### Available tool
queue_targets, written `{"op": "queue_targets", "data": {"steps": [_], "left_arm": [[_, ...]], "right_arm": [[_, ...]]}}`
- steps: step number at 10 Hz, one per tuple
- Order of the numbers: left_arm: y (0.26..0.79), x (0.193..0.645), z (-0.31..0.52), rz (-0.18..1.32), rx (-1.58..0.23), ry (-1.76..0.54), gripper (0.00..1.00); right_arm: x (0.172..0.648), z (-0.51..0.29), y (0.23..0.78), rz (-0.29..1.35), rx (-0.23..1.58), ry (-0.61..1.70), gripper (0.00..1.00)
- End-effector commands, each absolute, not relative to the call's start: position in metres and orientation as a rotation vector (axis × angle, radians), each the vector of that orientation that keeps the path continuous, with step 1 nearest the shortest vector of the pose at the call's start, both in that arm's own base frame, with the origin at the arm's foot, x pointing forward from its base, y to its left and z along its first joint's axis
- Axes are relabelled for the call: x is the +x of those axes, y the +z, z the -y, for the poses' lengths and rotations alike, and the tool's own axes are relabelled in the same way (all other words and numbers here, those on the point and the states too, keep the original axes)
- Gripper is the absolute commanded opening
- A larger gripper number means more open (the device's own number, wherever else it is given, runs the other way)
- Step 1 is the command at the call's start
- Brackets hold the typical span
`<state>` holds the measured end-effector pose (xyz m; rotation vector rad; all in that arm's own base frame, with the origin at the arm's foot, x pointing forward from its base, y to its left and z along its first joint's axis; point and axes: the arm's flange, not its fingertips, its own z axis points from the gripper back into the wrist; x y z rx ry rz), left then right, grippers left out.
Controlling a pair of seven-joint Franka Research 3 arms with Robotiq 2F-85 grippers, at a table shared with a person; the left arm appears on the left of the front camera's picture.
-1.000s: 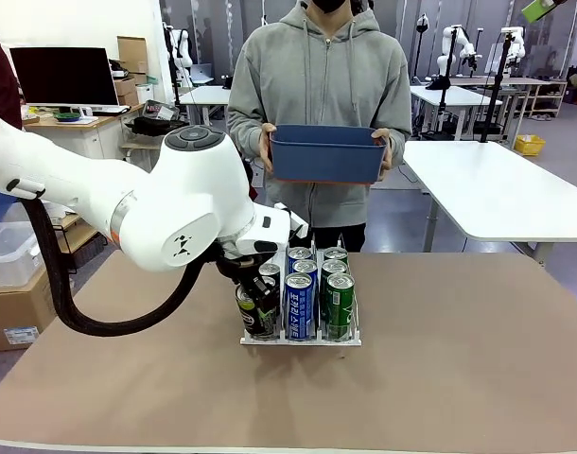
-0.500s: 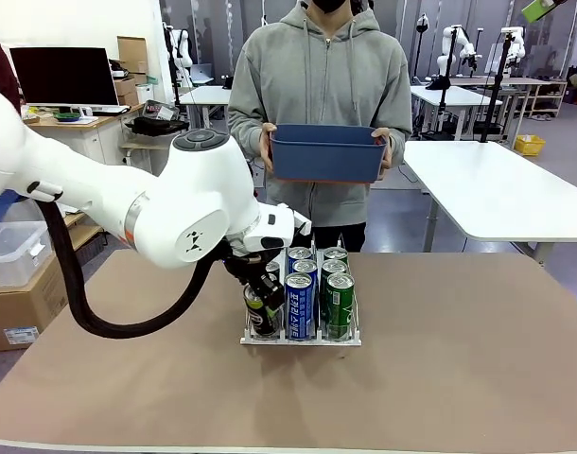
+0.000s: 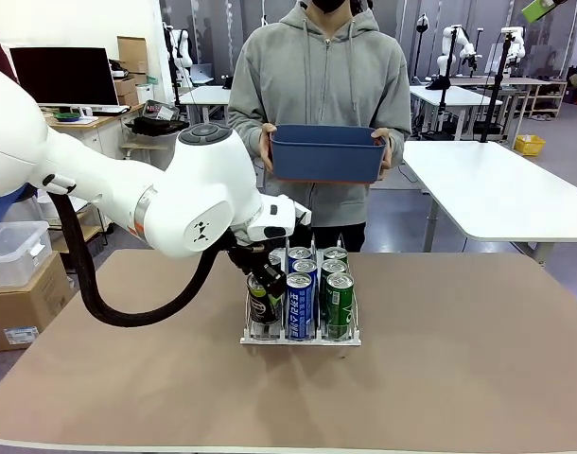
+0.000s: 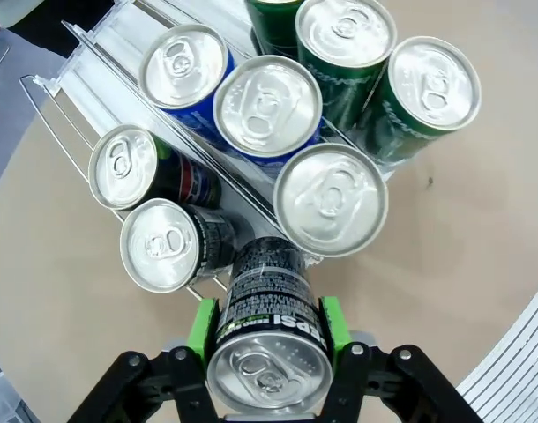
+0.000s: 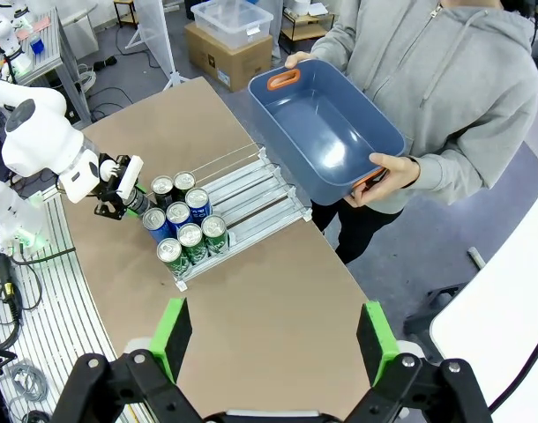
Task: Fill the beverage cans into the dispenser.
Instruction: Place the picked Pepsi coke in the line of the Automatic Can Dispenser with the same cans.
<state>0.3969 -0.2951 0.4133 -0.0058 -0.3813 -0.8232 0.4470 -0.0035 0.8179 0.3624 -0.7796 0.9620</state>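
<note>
white left arm bends down, left gripper point(image 4: 267, 339) clamping black can point(image 4: 269, 339) above dispenser point(image 3: 300, 338).

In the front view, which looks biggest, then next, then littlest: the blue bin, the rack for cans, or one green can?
1. Dispenser, which sits nearer.
2. Blue bin, close to the dispenser in looks, so that order is unsure.
3. Green can, clearly smallest.

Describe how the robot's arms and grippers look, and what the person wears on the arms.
The left arm is glossy white with rounded joints, a grey cap on top, an orange ring and a thick black cable looping below. The left gripper and right gripper are black with green pads. The person's sleeves are grey, of a hooded sweatshirt.
</note>
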Motion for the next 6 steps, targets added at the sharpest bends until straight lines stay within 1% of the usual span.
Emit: {"op": "queue_targets", "data": {"steps": [1, 6], "left_arm": [[0.411, 0.419, 0.292, 0.424, 0.041, -0.776, 0.58], [0.4, 0.44, 0.288, 0.407, 0.04, -0.716, 0.58]], "right_arm": [[0.447, 0.001, 0.816, 0.802, 0.37, 0.949, 1.0], [0.447, 0.001, 0.816, 0.802, 0.37, 0.949, 1.0]]}}
